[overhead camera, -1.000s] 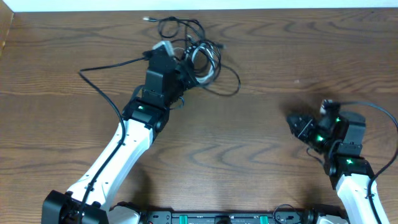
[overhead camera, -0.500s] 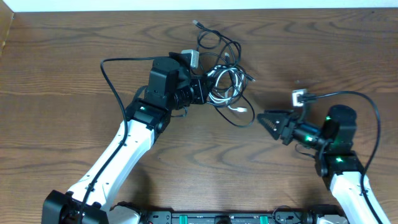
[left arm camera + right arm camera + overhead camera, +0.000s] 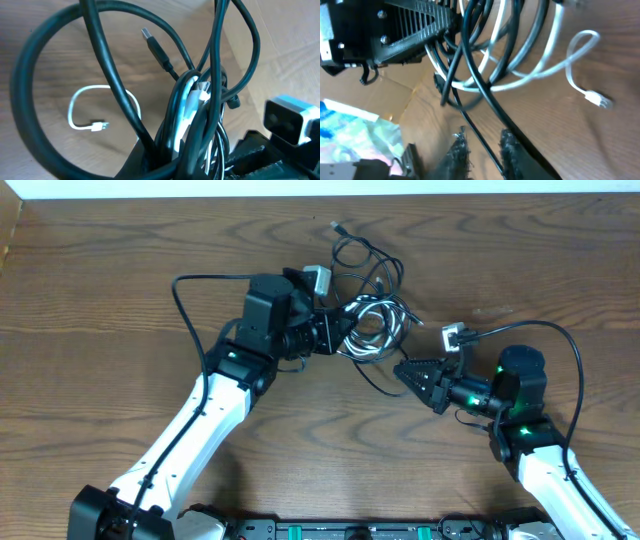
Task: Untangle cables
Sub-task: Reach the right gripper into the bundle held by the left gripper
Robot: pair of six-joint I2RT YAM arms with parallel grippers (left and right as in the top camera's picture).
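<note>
cables (image 3: 368, 328): tangled bundle is held in air over middle of desk | left gripper (image 3: 333, 335): jaws are closed on cables | right gripper (image 3: 400, 369): jaws are set narrow, black cable (image 3: 479, 140) is seen between, unclamped

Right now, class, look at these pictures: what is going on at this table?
Two robot arms are working on a tangle of cables. The left gripper is shut on the bundle and holds it above the table. The right gripper points into the tangle from the other side. Its fingers are narrowly apart with a black strand between them, apparently not gripped yet. One white plug end dangles in the air from the bundle.
</note>
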